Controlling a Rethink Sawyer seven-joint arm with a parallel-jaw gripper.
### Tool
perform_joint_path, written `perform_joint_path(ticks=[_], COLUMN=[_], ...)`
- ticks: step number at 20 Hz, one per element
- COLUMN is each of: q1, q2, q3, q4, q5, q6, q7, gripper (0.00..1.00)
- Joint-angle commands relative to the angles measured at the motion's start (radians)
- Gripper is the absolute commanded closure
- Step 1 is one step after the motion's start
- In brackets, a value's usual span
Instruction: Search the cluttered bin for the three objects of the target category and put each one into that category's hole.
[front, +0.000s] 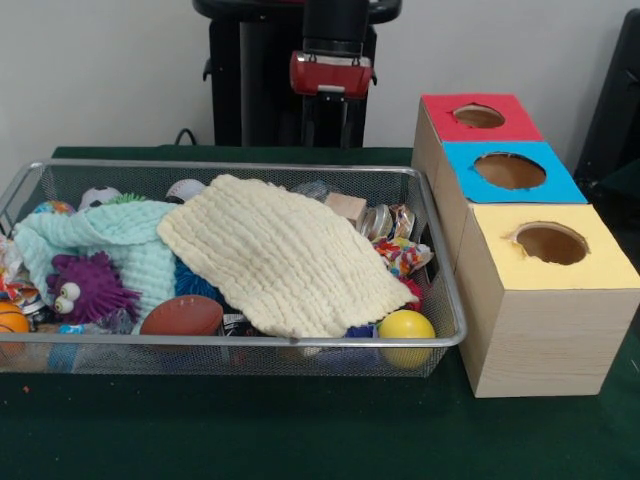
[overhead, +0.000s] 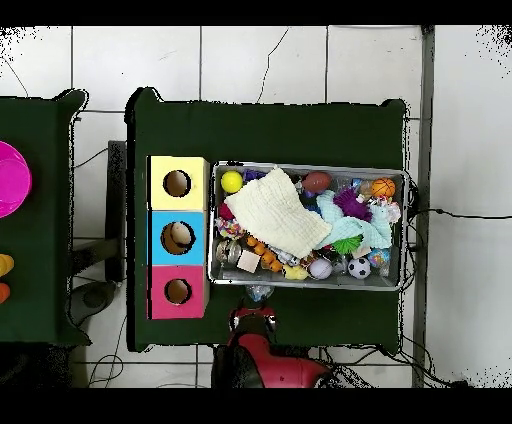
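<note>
Dark green cloth covers the tabletop (front: 300, 440), which stands on a pale tiled floor before a plain white wall. On it sits the bin (front: 240, 168), a shallow silver wire-mesh basket whose thick rim runs just beside a row of three wooden boxes at its end: one topped yellow (front: 600, 262), one blue (front: 555, 185) and one red (front: 515, 128), each with a single round hole, the yellow nearest the front camera. A cream waffle-weave cloth (front: 285, 255) lies spread over the middle of the bin's contents, overlapping a mint-green cloth (front: 120, 240) beside it. Around them show one purple spiky toy with googly eyes (front: 85, 285), one small brown football (front: 182, 315), one yellow ball (front: 405, 325) in the corner by the yellow box, one orange ball (front: 10, 318) at the opposite end, one small soccer ball (overhead: 358, 267), a wooden block (front: 347, 207) and some wrappers I cannot identify. Bare green tabletop lies open along the bin's near side in the front view. The red and black arm hangs behind the bin's far rim, apart from everything; its pincer (front: 331, 110) is over the table's far edge, and it is released.
</note>
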Motion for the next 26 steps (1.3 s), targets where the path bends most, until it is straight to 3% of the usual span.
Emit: perform_joint_path(ticks=[1, 11, 26], q1=[0.012, 0.009, 0.029], q2=[0.044, 0.12, 0.178], q3=[-0.005, -0.01, -0.026], q4=[-0.129, -0.169, -0.189], q5=[0.033, 0.027, 0.056], q6=[-0.129, -0.178, -0.246], q7=[0.179, 0.166, 0.177], gripper=[0.0, 0.0, 0.0])
